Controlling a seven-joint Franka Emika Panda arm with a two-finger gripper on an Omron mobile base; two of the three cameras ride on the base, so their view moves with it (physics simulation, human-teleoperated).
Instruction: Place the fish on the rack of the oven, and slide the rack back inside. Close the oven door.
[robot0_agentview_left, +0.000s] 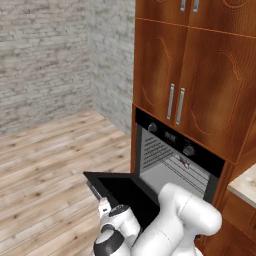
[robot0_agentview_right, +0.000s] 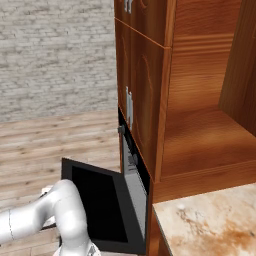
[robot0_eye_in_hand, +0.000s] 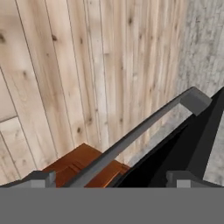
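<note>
The black oven (robot0_agentview_left: 175, 137) sits in reddish-brown cabinetry, and its door (robot0_agentview_left: 122, 192) (robot0_agentview_right: 100, 205) is swung down and open. Inside the cavity lies the wire rack (robot0_agentview_left: 182, 172), pushed in. A small dark reddish shape on it looks like the fish (robot0_agentview_left: 184, 161), too small to be sure. My gripper (robot0_agentview_left: 103, 205) (robot0_eye_in_hand: 111, 178) is at the door's outer edge and stands open. The door's long bar handle (robot0_eye_in_hand: 135, 135) runs diagonally between the two fingertips (robot0_eye_in_hand: 40, 178), which are far apart and not closed on it.
Wooden cabinet doors with silver handles (robot0_agentview_left: 175, 102) hang above the oven. A speckled counter (robot0_agentview_right: 210, 225) lies to the right under an open wooden niche. Wood plank floor (robot0_agentview_left: 45, 160) stretches left to grey brick walls. My own white arm (robot0_agentview_left: 185, 215) crosses in front of the door.
</note>
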